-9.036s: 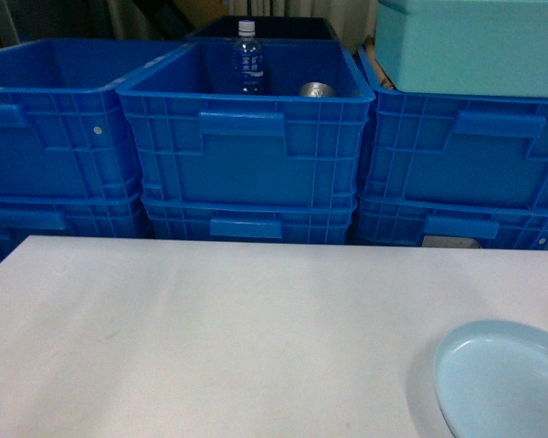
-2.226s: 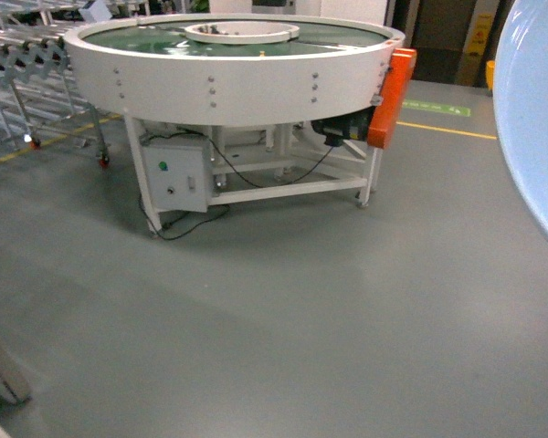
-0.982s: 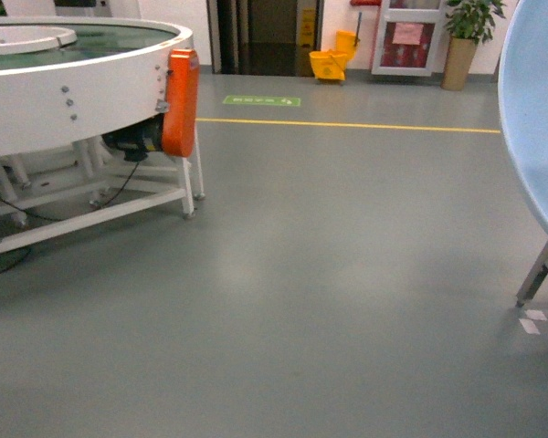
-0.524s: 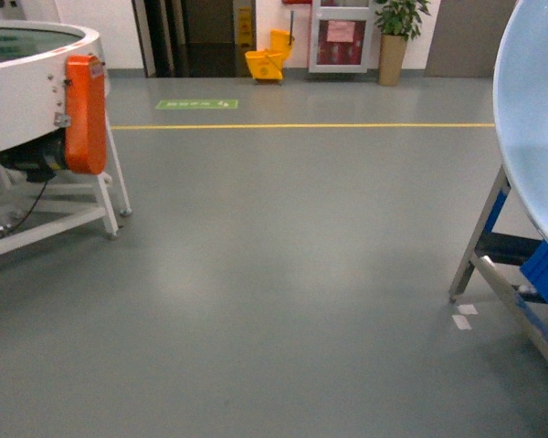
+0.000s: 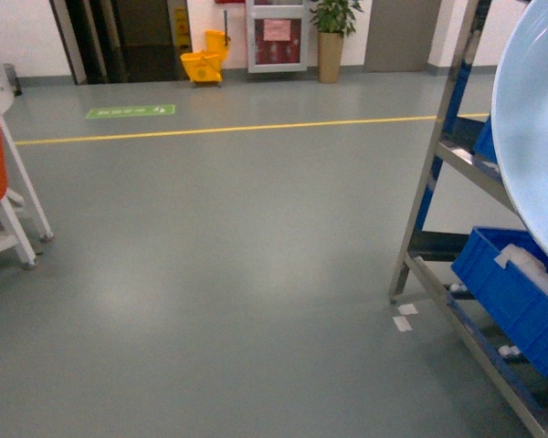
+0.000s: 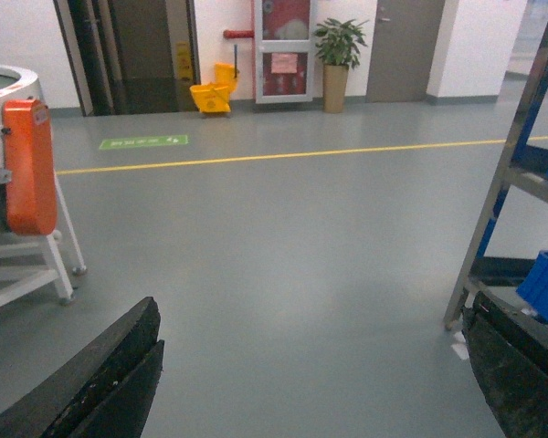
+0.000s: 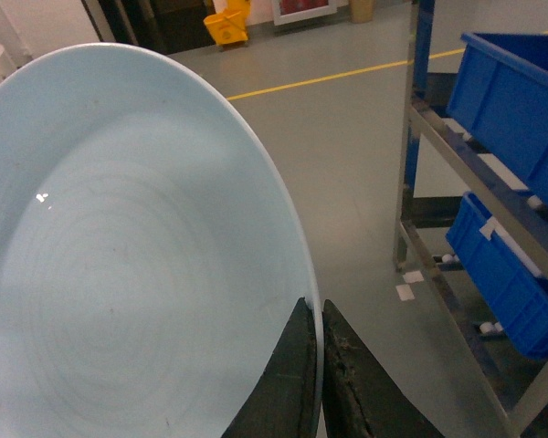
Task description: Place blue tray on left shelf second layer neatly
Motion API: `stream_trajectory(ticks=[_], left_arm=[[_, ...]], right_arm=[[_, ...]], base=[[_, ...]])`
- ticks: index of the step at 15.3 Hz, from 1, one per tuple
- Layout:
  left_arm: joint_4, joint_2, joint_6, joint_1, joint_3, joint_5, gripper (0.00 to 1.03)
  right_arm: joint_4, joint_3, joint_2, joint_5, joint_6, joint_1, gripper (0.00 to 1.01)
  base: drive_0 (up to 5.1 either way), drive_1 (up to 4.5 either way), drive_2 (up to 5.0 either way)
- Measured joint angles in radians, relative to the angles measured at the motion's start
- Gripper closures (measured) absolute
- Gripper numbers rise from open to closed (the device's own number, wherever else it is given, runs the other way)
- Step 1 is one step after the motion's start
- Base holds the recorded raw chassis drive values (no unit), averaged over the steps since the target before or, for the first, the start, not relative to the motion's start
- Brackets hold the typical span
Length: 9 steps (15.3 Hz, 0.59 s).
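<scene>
The steel rack (image 5: 438, 182) stands at right, its rails carrying blue crates (image 5: 516, 297). The blue tray (image 7: 137, 265) is held in the air, tilted, at the near right, its rim pinched between the closed fingers of the right gripper (image 7: 318, 365) (a thin edge hold). Likely faults: slipping, or striking an upright. The left gripper (image 6: 301, 365) is spread wide, empty.

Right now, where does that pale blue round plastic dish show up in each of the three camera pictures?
Head: pale blue round plastic dish fills the right edge, cut off.
Left wrist: not in it.
Right wrist: fills the left half, rim pinched by the right gripper at the bottom.
Shared landmark: yellow mop bucket by the far wall, in all three.
</scene>
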Motion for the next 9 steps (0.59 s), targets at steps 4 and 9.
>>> stream_trajectory(ticks=[4,9], left_arm=[[0.0,0.0,0.0,0.0,0.0,-0.002,0.05],[0.0,0.0,0.0,0.0,0.0,-0.002,0.05]], right_arm=[[0.007,0.0,-0.008,-0.004,0.0,0.001,0.99],[0.007,0.0,-0.009,-0.005,0.0,0.001,0.99]], base=[[-1.5,-1.54,-1.5],[-4.3,2.3,-2.6]])
